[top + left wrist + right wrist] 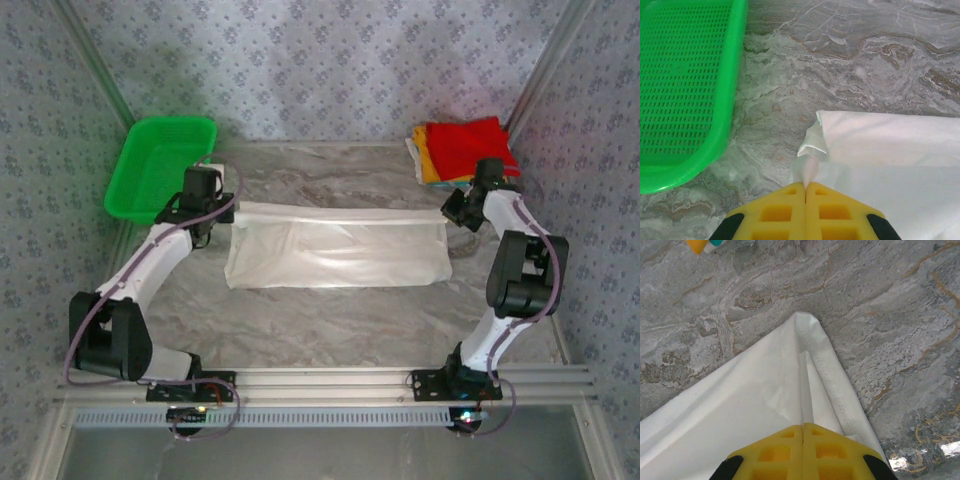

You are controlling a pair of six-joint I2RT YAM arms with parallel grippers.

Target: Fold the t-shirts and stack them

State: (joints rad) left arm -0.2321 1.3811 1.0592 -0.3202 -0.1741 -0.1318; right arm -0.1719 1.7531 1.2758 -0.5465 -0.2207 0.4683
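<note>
T-shirt (335, 255), white, long axis left-right, ends pinched by left gripper (805, 186), right gripper (803, 428)

You have one white t-shirt (335, 250) spread out; one stack of folded tees, in which you can count one red t-shirt (470, 145) and one yellow-orange t-shirt (430, 165), with any further layers too hidden to count; one green basket (175, 122); two grippers, the left gripper (805, 187) and the right gripper (803, 429).

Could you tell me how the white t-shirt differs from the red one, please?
The large white cloth t-shirt is spread wide mid-table, pinched by the left pincer and right pincer; the red cloth t-shirt is folded small, untouched, atop a pile at the far right. Both are soft cloth.
</note>
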